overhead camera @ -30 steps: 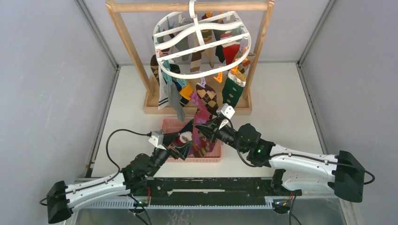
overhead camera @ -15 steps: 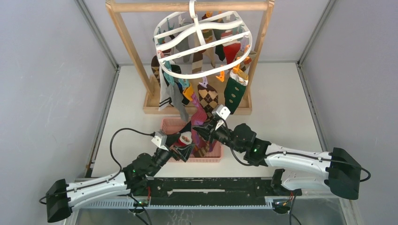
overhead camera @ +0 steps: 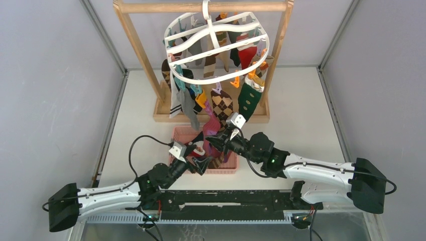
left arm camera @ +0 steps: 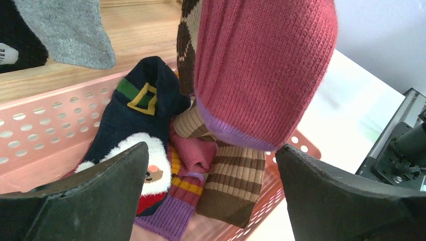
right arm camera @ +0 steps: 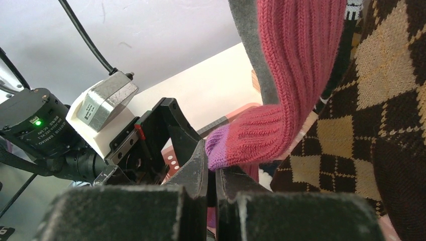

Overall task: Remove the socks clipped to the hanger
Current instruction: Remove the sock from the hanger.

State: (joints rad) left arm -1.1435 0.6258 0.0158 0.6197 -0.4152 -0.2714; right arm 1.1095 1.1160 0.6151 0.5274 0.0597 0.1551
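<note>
— Looking for the hanger (overhead camera: 216, 37): where is it?
— Hooked on the top bar of the wooden stand (overhead camera: 136, 45) at the far end of the surface (overhead camera: 301, 100), with socks (overhead camera: 247, 52) clipped all round its white ring.
— And the right tool (overhead camera: 213, 142)?
— Closed, its two fingers pinched on the purple heel of a pink sock (overhead camera: 213, 123). The sock runs from the hanger down to the tool, and in the right wrist view the heel sticks out sideways into the fingertips.
— What hangs beside that sock?
— A brown argyle sock (overhead camera: 221, 103), touching it on the right arm's side (its diamonds fill much of that wrist view). A dark green sock (overhead camera: 249, 98) hangs further toward the right, and a grey sock (overhead camera: 188, 108) toward the left.
— The left tool (overhead camera: 199, 160)?
— Spread wide with nothing between its fingers, poised over the pink basket (overhead camera: 181, 133), which sits just in front of the stand. In the left wrist view the pink sock's toe dangles between the two fingers, above the basket.
— What's in the basket?
— A navy sock (left arm camera: 135, 115) with a Santa face, a brown striped sock (left arm camera: 236, 181) and a purple sock (left arm camera: 173, 206) with yellow bands, heaped against each other. Whether more lie underneath, I can't tell.
</note>
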